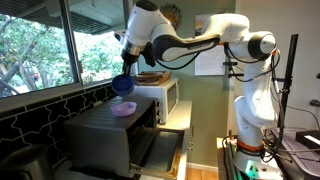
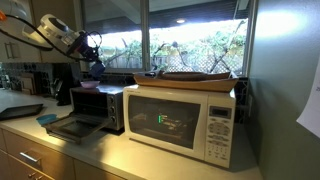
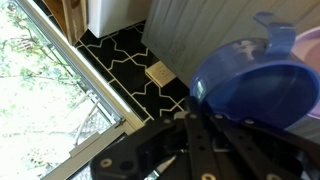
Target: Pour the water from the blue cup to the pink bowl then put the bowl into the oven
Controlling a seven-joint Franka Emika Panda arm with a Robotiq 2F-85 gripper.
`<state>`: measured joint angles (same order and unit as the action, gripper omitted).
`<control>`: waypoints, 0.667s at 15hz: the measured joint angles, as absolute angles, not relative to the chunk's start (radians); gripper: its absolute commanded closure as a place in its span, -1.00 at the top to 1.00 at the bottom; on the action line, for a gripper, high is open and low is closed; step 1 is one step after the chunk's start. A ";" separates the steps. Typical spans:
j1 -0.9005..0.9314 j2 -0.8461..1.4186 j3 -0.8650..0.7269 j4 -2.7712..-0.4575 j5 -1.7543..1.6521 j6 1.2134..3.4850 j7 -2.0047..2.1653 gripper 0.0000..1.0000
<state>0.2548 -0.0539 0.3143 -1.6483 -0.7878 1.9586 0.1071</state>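
Dark gripper (image 3: 197, 118) linkage fills the bottom of the wrist view, the jaws clamped together on the wall of the blue cup (image 3: 250, 90), pinching it at the rim. That cup is tipped well off upright, its open mouth turned towards the wrist camera, so its axis lies closer to level than to vertical. Past its far edge a sliver of the pink bowl (image 3: 305, 42) shows.

In an exterior view the relation is plainer: the blue cup (image 1: 123, 85) hangs in the air straight above the pink bowl (image 1: 124, 108), near but apart, and the bowl sits on the flat top of the oven (image 1: 105, 135), beside the white microwave (image 1: 160, 95). Bowl below, cup mouth leaning down towards it: the pour looks lined up. Whether water is running I cannot tell.

In an exterior view the oven (image 2: 97, 105) stands on the kitchen counter (image 2: 120, 150) with its door seemingly dropped open, ready for the bowl.
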 measured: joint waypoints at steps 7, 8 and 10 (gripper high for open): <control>0.266 -0.054 0.315 -1.649 -0.804 1.960 0.076 -0.98; 0.268 -0.054 0.315 -1.649 -0.808 1.960 0.071 -0.98; 0.269 -0.054 0.315 -1.649 -0.816 1.960 0.061 -0.98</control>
